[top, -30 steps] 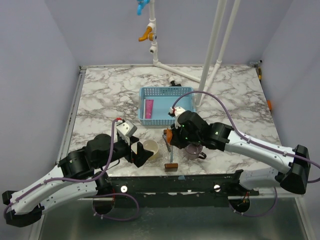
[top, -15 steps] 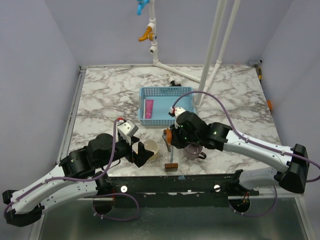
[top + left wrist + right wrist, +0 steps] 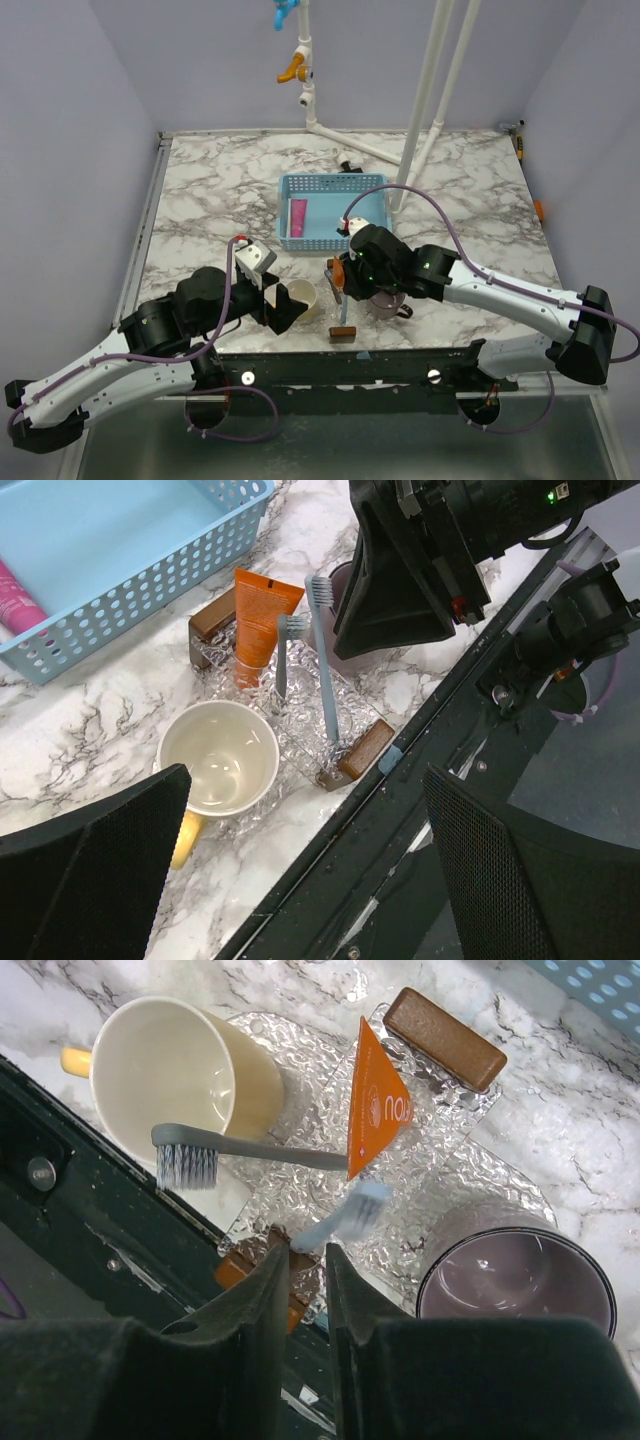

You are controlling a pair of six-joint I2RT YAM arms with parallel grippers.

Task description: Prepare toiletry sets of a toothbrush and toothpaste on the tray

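Observation:
My right gripper (image 3: 308, 1250) is slightly open and has let go of the pale blue toothbrush (image 3: 350, 1220), which stands tilted on the clear textured tray (image 3: 300, 1070). In the top view this gripper (image 3: 340, 283) is above the tray's near end, with the toothbrush (image 3: 344, 305) below it. The orange toothpaste (image 3: 378, 1110) stands on the tray, and a grey toothbrush (image 3: 250, 1148) stands tilted beside it. My left gripper (image 3: 283, 305) is open and empty just left of the cream cup (image 3: 300, 297). In the left wrist view, the toothpaste (image 3: 258, 625) and pale blue toothbrush (image 3: 324, 660) show side by side.
A purple cup (image 3: 387, 300) stands on the tray under my right wrist. A blue basket (image 3: 330, 181) behind the tray holds a pink tube (image 3: 298, 218). The tray has brown end handles (image 3: 445, 1025). The table's front edge and a black rail (image 3: 420, 810) are close by.
My right arm has shifted very slightly; its gripper has started to open and let go of the pale blue toothbrush on the tray. My left arm has not moved.

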